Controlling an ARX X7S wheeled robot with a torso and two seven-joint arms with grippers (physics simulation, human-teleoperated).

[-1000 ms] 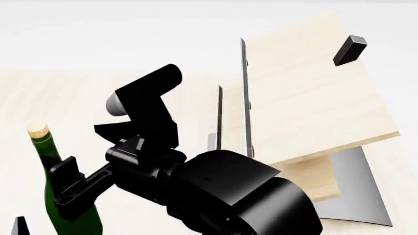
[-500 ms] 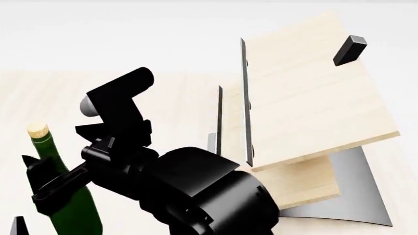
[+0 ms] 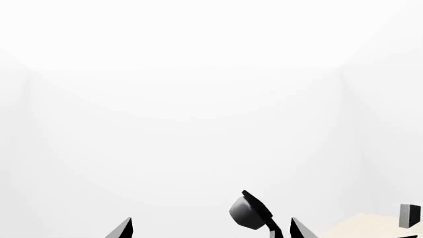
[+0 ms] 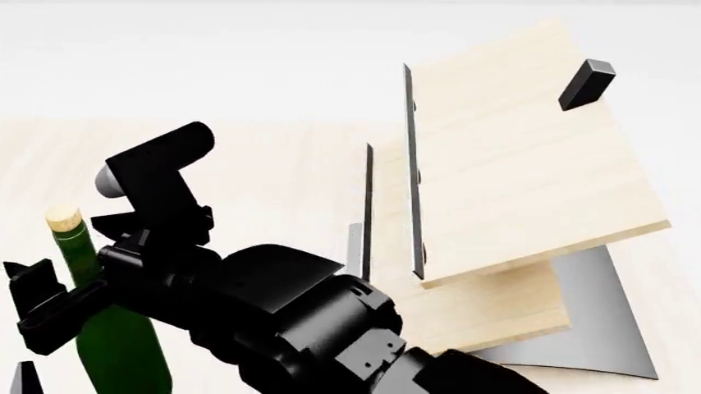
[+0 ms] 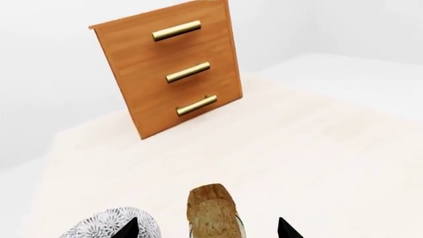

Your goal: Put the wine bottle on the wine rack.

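The wine bottle (image 4: 118, 345) is seen standing upright near the front left corner of the pale wood surface (image 4: 285, 172) in the head view, its tan cork (image 4: 62, 218) at the top. The right claw (image 4: 44, 308) is held at the bottle's upper body, 1 black finger (image 4: 31, 283) showing on the bottle's left side while the rest of the arm crosses in front from the right; the bottle sits between the fingers, but contact cannot be told. In the right wrist view the cork (image 5: 213, 212) is seen between 2 dark fingertips (image 5: 286, 229), which are spread with a gap on each side of it. A patterned grey-white bowl (image 5: 114, 226) is seen just beside the bottle in that view.

The left claw (image 3: 210, 230) shows only as 2 dark fingertips (image 3: 123, 229) set well apart, with a dark rounded object seen between them, facing a blank white wall; another tip of it appears at the bottom left edge of the head view.

The wine rack (image 4: 515, 164) stands on the right part of the surface, well apart from the bottle: slanted light boards with dark metal edges, a curved grey base (image 4: 597, 316) and a small black block (image 4: 585, 84) on the top board. No bottle lies on it.

Farther off, a brown drawer cabinet (image 5: 173, 67) with 3 brass handles stands toward the far edge in the right wrist view.
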